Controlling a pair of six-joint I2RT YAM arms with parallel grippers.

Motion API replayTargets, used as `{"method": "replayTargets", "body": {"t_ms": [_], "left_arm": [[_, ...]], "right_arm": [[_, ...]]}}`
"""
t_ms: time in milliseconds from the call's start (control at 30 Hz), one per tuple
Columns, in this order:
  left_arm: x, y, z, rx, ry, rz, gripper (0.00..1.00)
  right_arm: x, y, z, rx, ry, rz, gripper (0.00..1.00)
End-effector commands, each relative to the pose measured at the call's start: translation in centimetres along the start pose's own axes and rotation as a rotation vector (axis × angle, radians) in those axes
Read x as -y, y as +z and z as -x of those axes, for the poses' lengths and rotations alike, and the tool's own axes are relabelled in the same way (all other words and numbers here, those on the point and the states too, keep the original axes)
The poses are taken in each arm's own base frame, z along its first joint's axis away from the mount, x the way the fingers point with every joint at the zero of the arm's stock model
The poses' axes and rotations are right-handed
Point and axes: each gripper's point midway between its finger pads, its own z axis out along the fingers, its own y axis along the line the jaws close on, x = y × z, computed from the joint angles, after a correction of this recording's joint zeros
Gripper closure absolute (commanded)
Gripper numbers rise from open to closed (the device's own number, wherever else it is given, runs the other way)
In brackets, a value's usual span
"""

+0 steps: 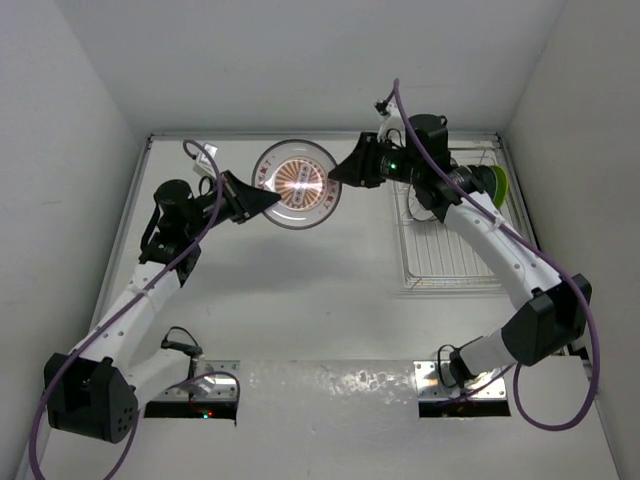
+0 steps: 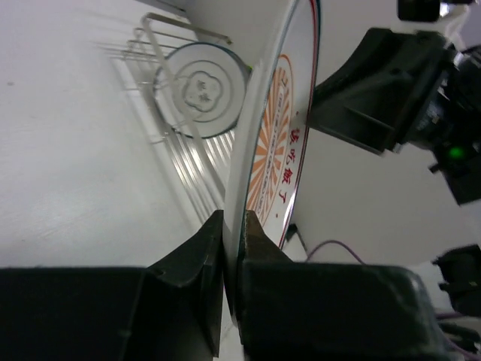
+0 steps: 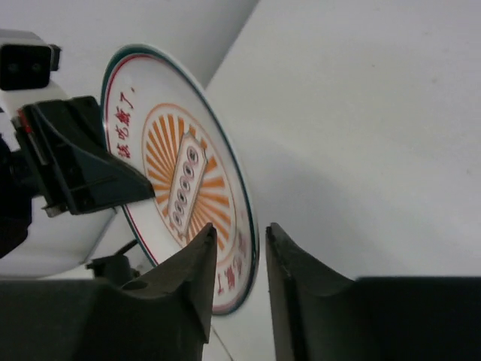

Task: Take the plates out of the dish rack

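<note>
We've got the patterned plate [image 1: 298, 183] left of the dish rack [image 1: 450, 262], left claw [image 2: 234, 218] clamped on its rim, right claw [image 3: 240, 233] straddling the opposite rim, grip we cannot tell.

The white plate [image 1: 298, 184] is glazed and glossy, with a bright glare across its orange print. The dish rack [image 1: 450, 250], by the right edge of the table [image 1: 300, 300], is thin bright metal wire, while the left gripper [image 1: 277, 202] and right gripper [image 1: 333, 177] are matt black plastic with smooth faces. The table is matt white, save a shiny mottled strip along its near edge.
</note>
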Motion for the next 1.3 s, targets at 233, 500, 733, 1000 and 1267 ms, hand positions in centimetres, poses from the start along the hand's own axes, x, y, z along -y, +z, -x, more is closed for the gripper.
{"method": "replayTargets", "body": {"t_ms": [233,500,733,1000,1267], "left_arm": [[-9.2,3.0,1.5,0.134,-0.084,0.268,1.0],[-19.4,9.6,-1.9,-0.008,-0.215,0.371,1.0],[-23.2,13.6,-3.6,-0.079,-0.23,0.391,0.98],[-27.1,15.0,-6.2,-0.141,-0.278,0.517,0.55],[-28.8,10.7,-6.7,-0.123,-0.259,0.743,0.08]], "right_arm": [[13.5,-8.0,-0.4,0.103,0.032,-0.672,0.23],[15.3,-13.5,-0.2,0.057,-0.117,-0.922,0.19],[16.1,-14.7,-1.4,-0.008,-0.169,-0.971,0.07],[20.4,-16.1,-1.4,-0.087,-0.157,-1.155,0.02],[25.0,-17.3,0.6,-0.122,-0.08,-1.236,0.22]]}}
